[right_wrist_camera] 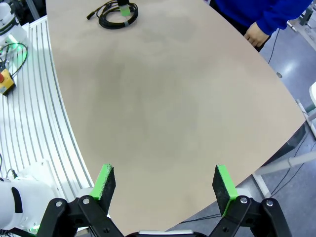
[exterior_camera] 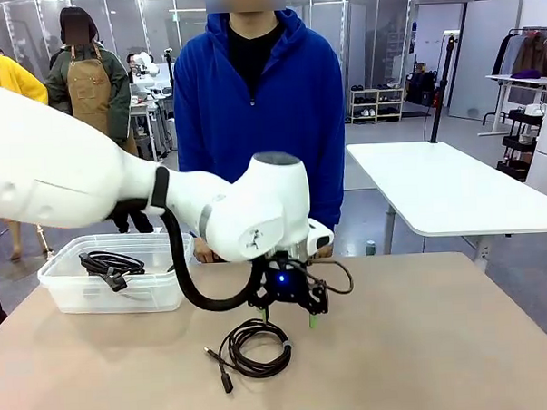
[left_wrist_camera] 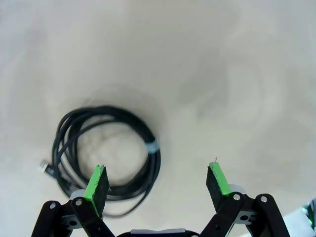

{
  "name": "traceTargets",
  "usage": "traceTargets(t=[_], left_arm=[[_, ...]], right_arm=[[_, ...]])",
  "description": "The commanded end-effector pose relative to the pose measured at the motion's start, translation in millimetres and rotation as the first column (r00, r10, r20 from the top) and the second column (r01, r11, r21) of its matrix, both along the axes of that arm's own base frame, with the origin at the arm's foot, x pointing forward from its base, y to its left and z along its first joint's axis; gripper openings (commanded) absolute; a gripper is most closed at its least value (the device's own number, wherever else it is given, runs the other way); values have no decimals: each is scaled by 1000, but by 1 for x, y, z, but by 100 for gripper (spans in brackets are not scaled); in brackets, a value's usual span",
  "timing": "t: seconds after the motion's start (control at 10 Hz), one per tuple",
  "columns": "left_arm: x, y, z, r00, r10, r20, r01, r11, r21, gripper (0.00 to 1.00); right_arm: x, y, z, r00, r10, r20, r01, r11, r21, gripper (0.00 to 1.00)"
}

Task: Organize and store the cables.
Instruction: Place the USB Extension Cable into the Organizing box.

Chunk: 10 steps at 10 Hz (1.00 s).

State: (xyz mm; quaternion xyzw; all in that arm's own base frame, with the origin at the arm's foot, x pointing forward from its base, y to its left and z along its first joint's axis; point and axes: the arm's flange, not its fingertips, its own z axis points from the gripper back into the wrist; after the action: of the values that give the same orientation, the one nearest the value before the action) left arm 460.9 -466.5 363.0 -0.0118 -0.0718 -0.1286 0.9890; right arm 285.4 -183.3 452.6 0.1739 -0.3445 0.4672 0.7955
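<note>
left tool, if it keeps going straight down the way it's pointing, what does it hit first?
Probably bare table. The left tool points down, open. The coiled cable sits off to one side, partly under one finger, so that finger may clip the coil's edge first. Depth is hard to judge.

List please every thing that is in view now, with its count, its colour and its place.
coiled cable on the table: one, black, lying flat near the table's middle, just under the left gripper.
coiled cable in the bin: one, black, inside the bin.
storage bin: one, clear plastic, on the table's left part, toward the far edge.
table: one, beige, between robot and person.
second table: one, white, behind on the right.
people: more than one, the nearest in a blue hoodie, standing at the far side; a hand rests at the table's edge.
left gripper: one, black with green pads, fingers open, above the loose coil.
right gripper: one, black with green pads, fingers open, over bare table.
</note>
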Motion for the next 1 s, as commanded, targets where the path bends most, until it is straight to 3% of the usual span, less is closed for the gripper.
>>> traceTargets(t=[0.0, 0.1, 0.2, 0.6, 0.9], left_arm=[[10, -9, -28, 999, 23, 30, -21, 998, -54, 100], [14, -11, -45, 999, 53, 13, -52, 996, -70, 100], [12, -8, -46, 998, 61, 25, -60, 997, -43, 100], [14, -2, -53, 995, 93, -45, -94, 995, -24, 100], [0, -5, -49, 981, 194, -28, -194, 981, -16, 100]], right_arm=[[0, 0, 3, 1000, 3, 2, -3, 1000, 10, 100], [0, 0, 3, 1000, 3, 2, -3, 1000, 10, 100], [0, 0, 3, 1000, 3, 2, -3, 1000, 10, 100], [0, 0, 3, 1000, 3, 2, -3, 1000, 10, 100], [0, 0, 3, 1000, 3, 2, -3, 1000, 10, 100]])
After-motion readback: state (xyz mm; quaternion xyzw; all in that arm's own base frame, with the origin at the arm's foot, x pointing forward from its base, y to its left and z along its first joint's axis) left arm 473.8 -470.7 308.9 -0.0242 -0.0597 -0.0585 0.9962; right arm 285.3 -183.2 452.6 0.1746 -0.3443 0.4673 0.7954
